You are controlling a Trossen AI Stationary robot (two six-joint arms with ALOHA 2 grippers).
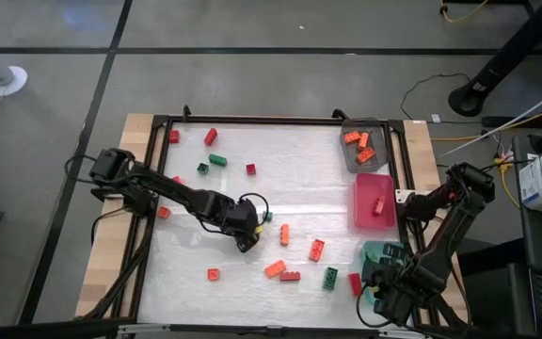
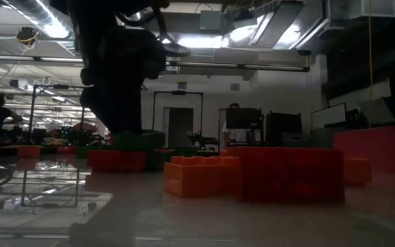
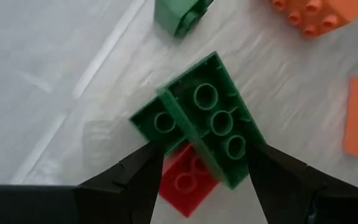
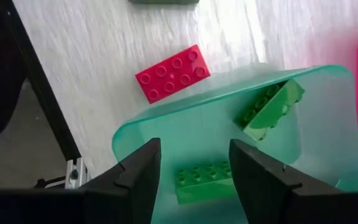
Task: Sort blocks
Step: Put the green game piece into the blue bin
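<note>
In the left wrist view a dark green brick (image 3: pixel 213 118) lies underside up across a smaller green brick (image 3: pixel 157 121) and a red brick (image 3: pixel 185 180) on the white table. My left gripper (image 3: pixel 205 162) (image 1: pixel 246 243) is open at mid-table, pointing steeply down. One finger stands on each side of that green brick's near end, and I see no touch. My right gripper (image 4: pixel 194 149) (image 1: pixel 386 282) is open over the teal tray (image 4: pixel 166 118) at the table's near right. Two green bricks (image 4: pixel 204 177) (image 4: pixel 269 109) lie in the tray.
Loose red, orange and green bricks are scattered over the table, among them a red one (image 4: pixel 173 71) beside the teal tray. Along the right edge stand a pink tray (image 1: pixel 360 221) with a red brick and a grey tray (image 1: pixel 351 160) with orange bricks. A black frame borders the table.
</note>
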